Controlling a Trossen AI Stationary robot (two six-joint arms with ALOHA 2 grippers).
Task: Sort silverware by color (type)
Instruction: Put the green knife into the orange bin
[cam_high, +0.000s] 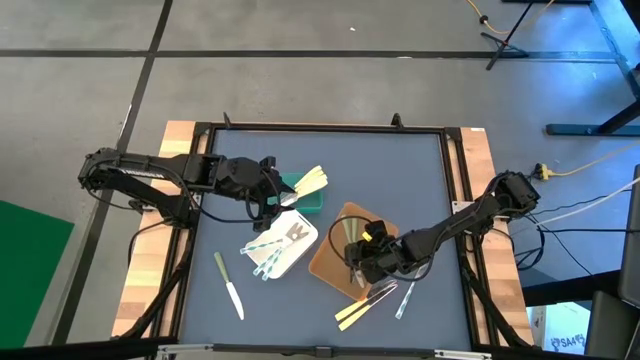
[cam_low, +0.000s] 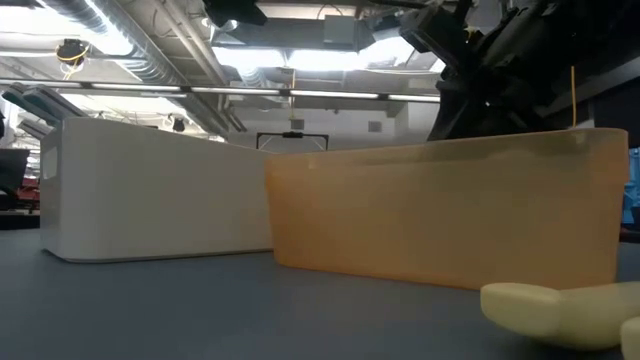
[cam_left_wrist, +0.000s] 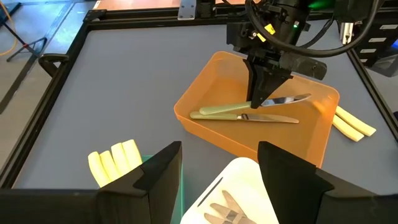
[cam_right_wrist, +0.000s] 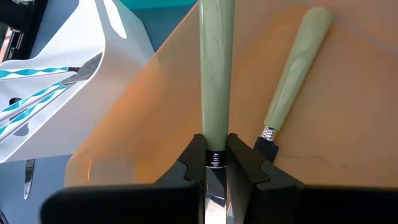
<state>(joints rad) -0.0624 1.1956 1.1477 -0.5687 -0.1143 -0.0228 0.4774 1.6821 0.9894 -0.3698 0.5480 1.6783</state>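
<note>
My right gripper (cam_high: 362, 268) reaches down into the brown tray (cam_high: 325, 262) and is shut on a green-handled knife (cam_left_wrist: 224, 110). A second green-handled knife (cam_left_wrist: 268, 118) lies on the tray floor beside it. My left gripper (cam_left_wrist: 217, 180) hangs open and empty above the white tray (cam_high: 300, 232) and the green tray (cam_high: 312, 203). Striped blue-white utensils (cam_high: 268, 250) lie in the white tray. Cream utensils (cam_high: 311, 182) stick out over the green tray's rim. My right gripper pinches the green-handled knife between its two fingers where the handle meets the blade (cam_right_wrist: 214, 157). The fingers (cam_left_wrist: 256, 93) come slanting down from above and lie across the knife. The knife lies about level inside the brown tray; whether it is clear of the floor I cannot tell.
On the dark mat lie a green-handled knife (cam_high: 228, 285) near the front left, cream utensils (cam_high: 355, 312) and a striped blue-white one (cam_high: 405, 298) in front of the brown tray. A black frame (cam_high: 320, 128) borders the mat.
</note>
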